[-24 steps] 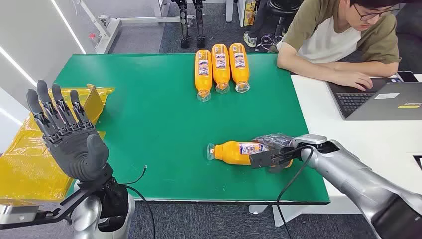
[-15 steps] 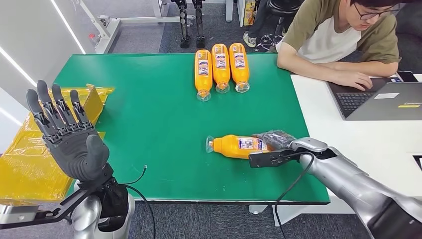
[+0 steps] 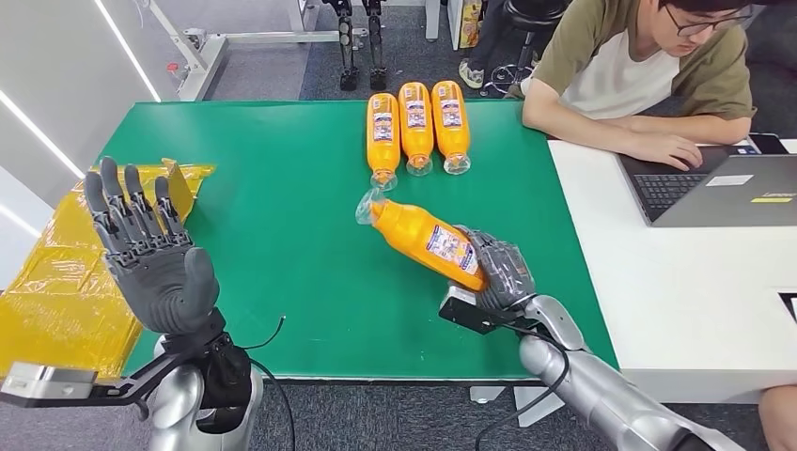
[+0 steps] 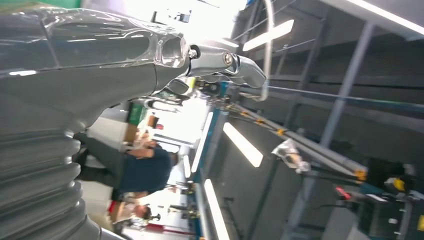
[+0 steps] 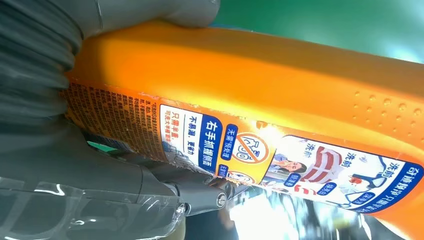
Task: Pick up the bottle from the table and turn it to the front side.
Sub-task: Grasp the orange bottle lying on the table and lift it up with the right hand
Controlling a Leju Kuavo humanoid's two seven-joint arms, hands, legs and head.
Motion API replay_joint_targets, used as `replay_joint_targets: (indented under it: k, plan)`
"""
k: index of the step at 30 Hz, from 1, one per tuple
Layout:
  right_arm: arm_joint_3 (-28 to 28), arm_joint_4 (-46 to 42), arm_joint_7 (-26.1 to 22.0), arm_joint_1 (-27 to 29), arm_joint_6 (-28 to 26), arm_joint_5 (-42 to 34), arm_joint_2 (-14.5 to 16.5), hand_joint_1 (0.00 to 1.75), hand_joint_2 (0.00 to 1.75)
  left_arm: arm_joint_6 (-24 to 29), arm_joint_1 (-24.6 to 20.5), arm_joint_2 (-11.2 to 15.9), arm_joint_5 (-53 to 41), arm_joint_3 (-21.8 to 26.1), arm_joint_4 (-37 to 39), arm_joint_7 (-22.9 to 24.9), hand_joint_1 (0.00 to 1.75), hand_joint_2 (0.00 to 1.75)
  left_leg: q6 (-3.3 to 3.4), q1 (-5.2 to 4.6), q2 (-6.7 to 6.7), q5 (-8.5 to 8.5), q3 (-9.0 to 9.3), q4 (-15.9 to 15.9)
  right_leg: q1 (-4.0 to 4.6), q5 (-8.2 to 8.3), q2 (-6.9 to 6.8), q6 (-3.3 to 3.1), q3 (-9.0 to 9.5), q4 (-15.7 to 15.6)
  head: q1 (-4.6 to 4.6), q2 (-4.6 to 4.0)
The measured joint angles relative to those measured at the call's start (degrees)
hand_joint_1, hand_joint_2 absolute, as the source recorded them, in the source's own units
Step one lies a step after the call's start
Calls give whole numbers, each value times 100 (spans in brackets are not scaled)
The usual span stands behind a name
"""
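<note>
The right hand [image 3: 495, 272] gripped the orange bottle [image 3: 423, 240] by its base, holding it tilted above the green table [image 3: 282, 235], cap pointing left of the three bottles [image 3: 416, 124] at the table's far edge. The left hand [image 3: 150, 258] was raised beside the table's left edge, fingers spread, holding nothing.

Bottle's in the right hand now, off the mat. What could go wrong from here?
The right hand grips the orange bottle near its base, so the long neck end overhangs; turning it could let it slip or tip out. Its cap end points left of the three bottles lined up at the table's far edge, and a swing their way could knock them.
</note>
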Motion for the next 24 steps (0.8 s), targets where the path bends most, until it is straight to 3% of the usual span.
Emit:
replay_joint_targets:
  k: [5,9,17,24]
  plan:
    - [-671,-352,-602,282,-661,52,396,175,175,-45,-137,-35,232,-70,927,7,0,175,0,-2,4,0,2,1,-1,-1,2,0,-2,-1,0,0]
    - [-933,-431,-1052,365,-759,41,661,175,175,-266,-297,-60,331,-256,1917,9,0,175,0,-2,23,0,5,2,-1,2,17,0,-3,-1,1,1]
    - [-1011,-413,-1137,406,-656,26,897,175,175,-423,-499,-92,311,-446,2807,7,0,175,-2,-2,30,-2,5,2,-1,3,26,0,-8,-1,-1,1]
    - [-827,-292,-1098,372,-20,66,1029,175,175,-484,-815,-151,372,-515,3222,5,0,175,-4,-2,29,-3,4,2,-1,3,26,0,-8,0,-1,0]
